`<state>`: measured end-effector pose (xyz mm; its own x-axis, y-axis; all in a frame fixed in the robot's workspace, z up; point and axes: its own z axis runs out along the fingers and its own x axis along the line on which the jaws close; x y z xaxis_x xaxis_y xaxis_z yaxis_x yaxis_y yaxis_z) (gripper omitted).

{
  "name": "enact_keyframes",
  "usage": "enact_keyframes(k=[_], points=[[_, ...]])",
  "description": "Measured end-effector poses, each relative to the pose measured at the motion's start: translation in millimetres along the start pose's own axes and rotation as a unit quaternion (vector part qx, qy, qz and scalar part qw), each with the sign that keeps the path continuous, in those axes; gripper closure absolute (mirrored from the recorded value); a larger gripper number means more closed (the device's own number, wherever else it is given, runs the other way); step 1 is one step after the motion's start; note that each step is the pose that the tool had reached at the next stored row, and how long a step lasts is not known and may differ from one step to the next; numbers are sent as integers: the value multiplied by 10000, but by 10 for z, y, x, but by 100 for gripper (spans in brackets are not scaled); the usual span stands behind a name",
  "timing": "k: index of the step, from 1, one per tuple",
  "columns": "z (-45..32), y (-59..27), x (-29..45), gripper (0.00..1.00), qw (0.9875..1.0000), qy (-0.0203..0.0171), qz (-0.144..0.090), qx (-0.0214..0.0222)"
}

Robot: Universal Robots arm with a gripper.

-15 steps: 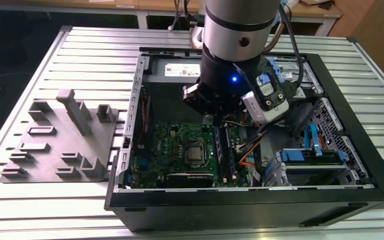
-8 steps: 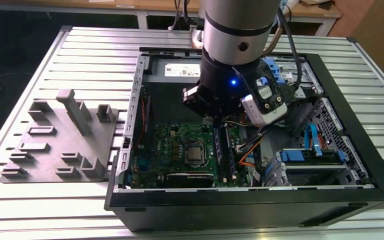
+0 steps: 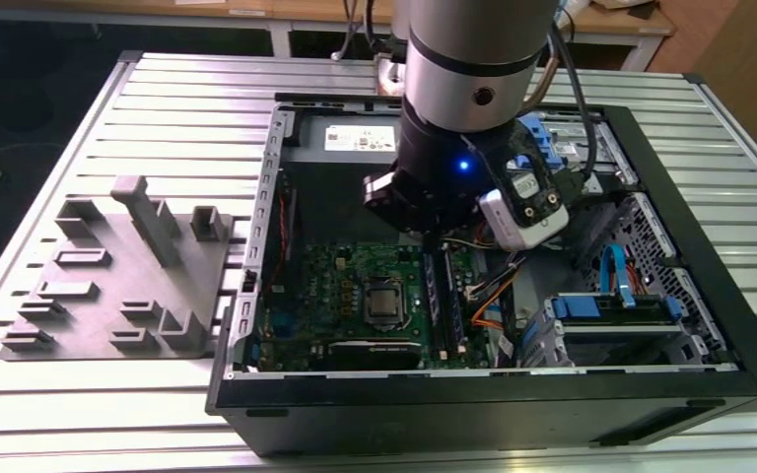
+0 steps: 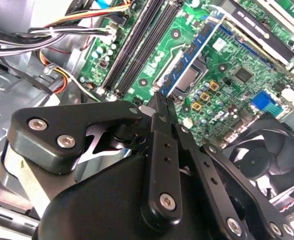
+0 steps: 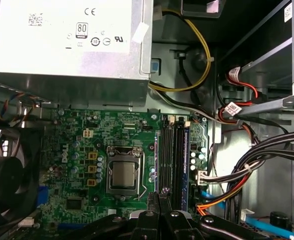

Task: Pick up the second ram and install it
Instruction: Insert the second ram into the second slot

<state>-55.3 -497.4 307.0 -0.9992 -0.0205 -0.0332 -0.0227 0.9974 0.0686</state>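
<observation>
Second wrist view shows the ram [image 4: 209, 42], a dark blue strip with a pale label. It reaches out from the tips of the end effector [image 4: 160, 100] above the green motherboard [image 4: 236, 75]. The ram runs parallel to the black slots [image 4: 137, 50] but is not in them. It hangs over the board on the CPU socket's [image 4: 189, 79] side of the slots, with its flat face partly showing.

The fingers [image 4: 161, 145] are pressed almost together, with no more than the strip's thickness between the tips. They look to be pinching the ram by its upper edge, though the tips hide the contact itself. Past the socket lies the fan [image 4: 256, 155], and bundled cables [image 4: 17, 37] run on the slots' other side.

In the first wrist view the end effector [image 5: 162, 191] hovers over the slots, partway along their run. A thin blue strip [image 5: 187, 160] stands along the slots' cable side. The power supply [image 5: 62, 45] sits beyond the board's far end.

In the exterior view the arm [image 3: 464, 59] comes straight down into the open case [image 3: 747, 325], which lies on the slatted table [image 3: 181, 89]. A grey fixture [image 3: 115, 286] rests on the table just beside the case, on the exterior view's left.
</observation>
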Motion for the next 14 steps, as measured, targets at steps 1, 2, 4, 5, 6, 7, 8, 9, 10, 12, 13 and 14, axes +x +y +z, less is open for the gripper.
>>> enact_keyframes(k=[1, 2, 4, 5, 6, 7, 8, 9, 10, 12, 13, 14], points=[[5, -1, -8, 92, 10000, 0, 0, 0], [10, -1, -17, 92, 10000, 0, 0, 1], [25, -3, -34, 92, 10000, -1, 1, -10], [31, -3, -43, 92, 10000, -1, 1, -14], [36, -3, -52, 92, 10000, 0, 1, -17], [42, -4, -62, 92, 10000, 0, 1, -19], [49, -5, -70, 92, 10000, 0, 1, -24], [57, -6, -74, 92, 10000, -1, 2, -44], [65, -6, -77, 92, 10000, -1, 2, -62], [80, -7, -85, 92, 10000, -2, 4, -80], [88, -8, -90, 92, 10000, -3, 5, -85], [95, -8, -92, 92, 10000, -2, 6, -85]])
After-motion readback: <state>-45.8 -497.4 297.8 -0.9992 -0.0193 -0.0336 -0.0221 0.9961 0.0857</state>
